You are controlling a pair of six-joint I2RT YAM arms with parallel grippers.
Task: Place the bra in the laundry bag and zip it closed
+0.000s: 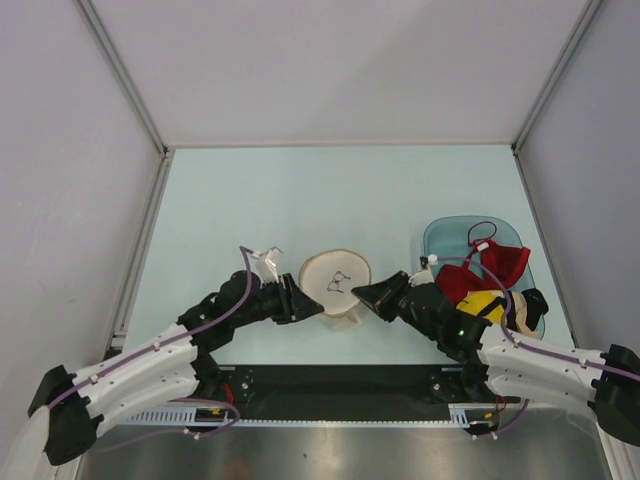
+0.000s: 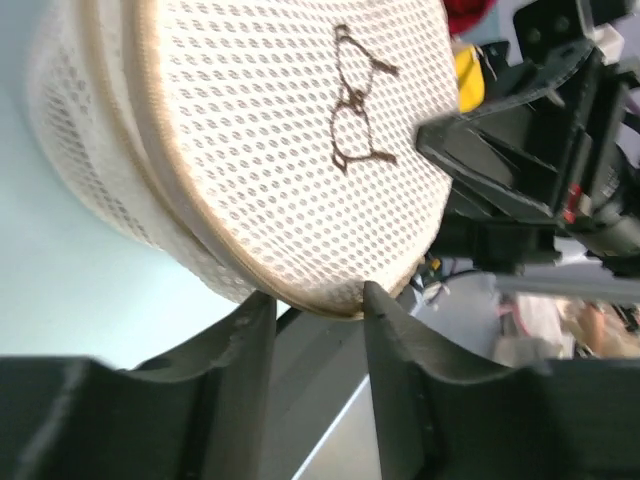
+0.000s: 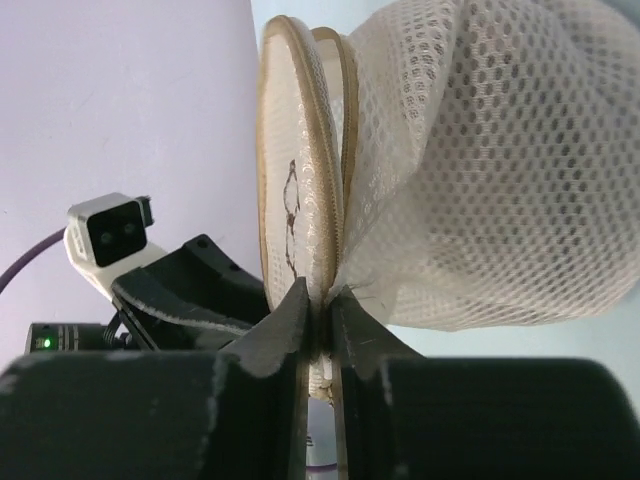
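The laundry bag is a round cream mesh bag with a dark logo on its upper face, lying at the table's near middle. My right gripper is shut on the bag's zip rim at its right side, and the mesh half bulges beside it. My left gripper is open at the bag's near left edge. Its fingertips stand just under the rim, with a gap between them. The taupe bra does not show in any view. I cannot see through the mesh.
A translucent teal basket stands at the right. It holds a red bra, a yellow-and-black garment and a beige piece of fabric. Grey walls enclose the table at the back and sides.
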